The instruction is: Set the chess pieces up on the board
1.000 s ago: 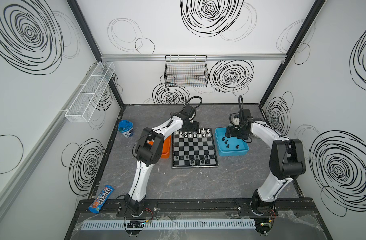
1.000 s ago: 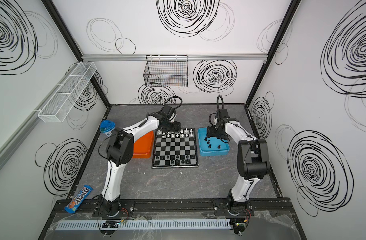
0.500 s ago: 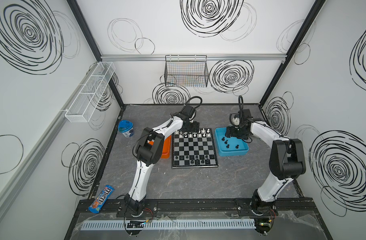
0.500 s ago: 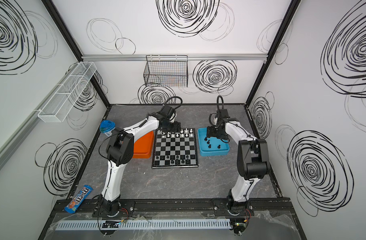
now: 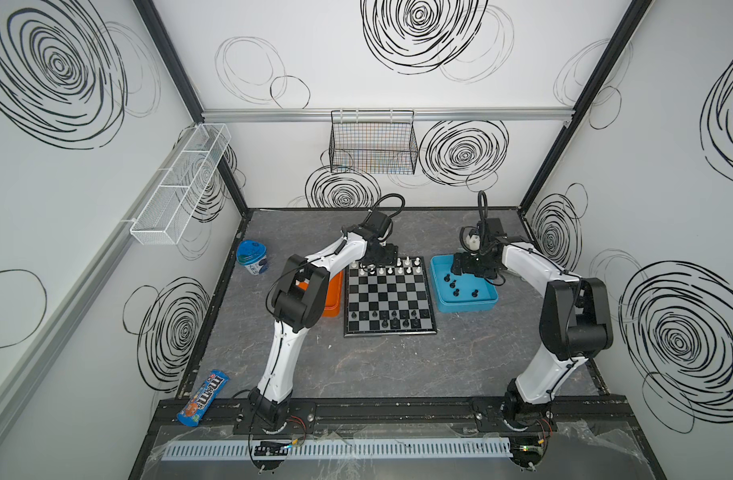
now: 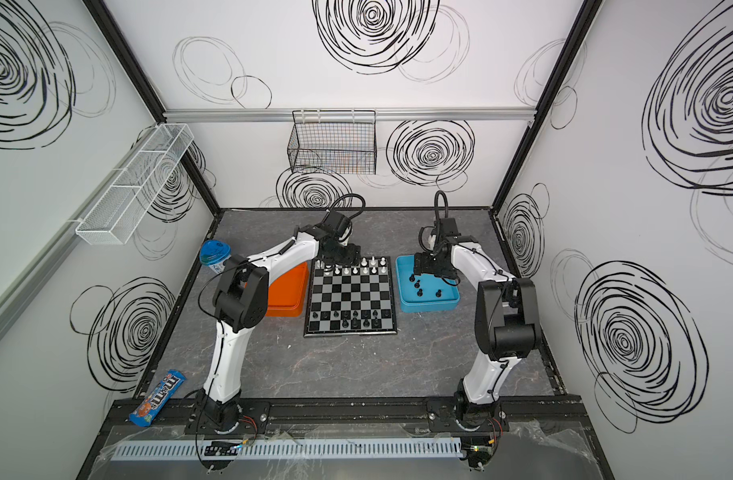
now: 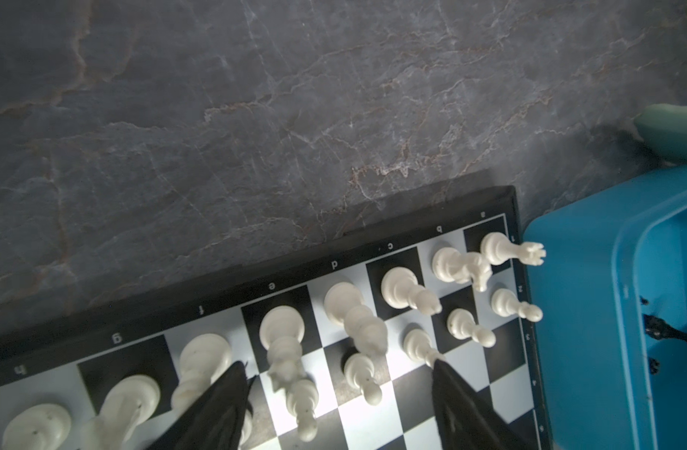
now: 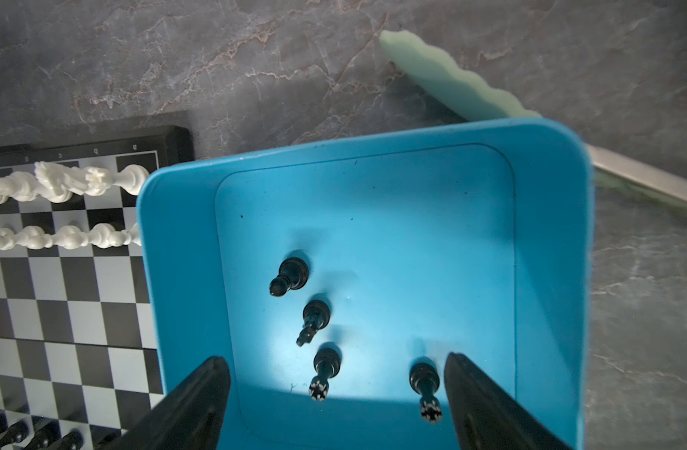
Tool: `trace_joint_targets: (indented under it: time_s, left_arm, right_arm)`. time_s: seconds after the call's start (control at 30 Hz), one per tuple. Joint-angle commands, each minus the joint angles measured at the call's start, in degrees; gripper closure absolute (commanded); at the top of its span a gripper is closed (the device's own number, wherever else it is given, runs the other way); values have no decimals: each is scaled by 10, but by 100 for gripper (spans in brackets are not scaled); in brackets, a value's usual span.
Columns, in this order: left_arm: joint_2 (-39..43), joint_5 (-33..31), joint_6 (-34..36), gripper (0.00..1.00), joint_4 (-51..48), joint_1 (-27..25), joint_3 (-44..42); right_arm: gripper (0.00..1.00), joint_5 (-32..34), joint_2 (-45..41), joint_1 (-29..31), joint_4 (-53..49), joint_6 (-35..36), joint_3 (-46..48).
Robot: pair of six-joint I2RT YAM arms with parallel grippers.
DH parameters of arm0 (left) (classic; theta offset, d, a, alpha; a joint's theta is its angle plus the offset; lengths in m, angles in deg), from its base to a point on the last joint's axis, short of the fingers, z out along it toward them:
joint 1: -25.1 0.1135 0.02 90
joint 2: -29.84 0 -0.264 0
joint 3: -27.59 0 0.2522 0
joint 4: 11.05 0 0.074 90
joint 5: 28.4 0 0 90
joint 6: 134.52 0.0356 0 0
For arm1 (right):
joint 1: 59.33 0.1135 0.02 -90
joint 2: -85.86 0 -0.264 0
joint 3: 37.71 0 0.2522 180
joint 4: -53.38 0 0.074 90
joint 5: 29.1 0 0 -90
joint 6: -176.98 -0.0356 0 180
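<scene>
The board [image 5: 387, 301] [image 6: 350, 301] lies mid-table. White chess pieces [image 7: 283, 335] fill its far rows and black ones [image 5: 392, 320] stand on its near rows. My left gripper [image 7: 337, 362] [image 5: 375, 264] hovers open over the far-left white pieces; white pawns [image 7: 363, 376] show between its fingers [image 7: 225, 393], none gripped. Several black pieces [image 8: 293, 274] stand upright in the blue tray [image 8: 170, 233] [image 5: 464, 305] right of the board. My right gripper [image 8: 334, 358] [image 5: 466, 266] hangs open above that tray, with two black pieces [image 8: 326, 364] between its fingers, both ungripped.
An orange tray [image 5: 333, 295] sits left of the board, partly under the left arm. A blue-lidded cup [image 5: 252, 257] stands at the far left and a candy pack [image 5: 205, 399] lies at the near left. A pale green wavy-edged object [image 8: 451, 82] lies behind the blue tray.
</scene>
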Motion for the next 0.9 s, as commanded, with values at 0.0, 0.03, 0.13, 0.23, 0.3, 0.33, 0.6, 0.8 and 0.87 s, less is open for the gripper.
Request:
trace_joint_targets:
  time_s: [0.0,0.03,0.13,0.23,0.3,0.33,0.6,0.8,0.87]
  left_arm:
    - [52,-22,8,22,-11,-6,-4]
    - [60,-26,8,22,-11,-6,-6]
    - [87,-33,11,22,-13,-7,-12]
    - [115,-41,15,22,-17,-7,-15]
    - [133,-44,17,22,-19,-6,-18]
    - [144,-46,18,22,-19,-5,-21]
    - [224,-63,48,21,-19,21,-76]
    - [268,-69,72,21,-9,62,-140]
    - [274,-67,77,21,-4,74,-155]
  right_arm:
    - [9,11,-25,-3,-11,4,2]
    - [9,12,-26,-3,-13,3,3]
    - [9,12,-26,-3,-10,1,7]
    - [10,8,-23,-2,-8,0,13]
    - [12,6,-19,2,-8,0,16]
    - [13,7,-18,6,-7,-2,17]
    - [36,13,7,25,5,-17,23]
    - [48,11,27,36,14,-40,23]
    - [49,8,34,37,20,-47,24]
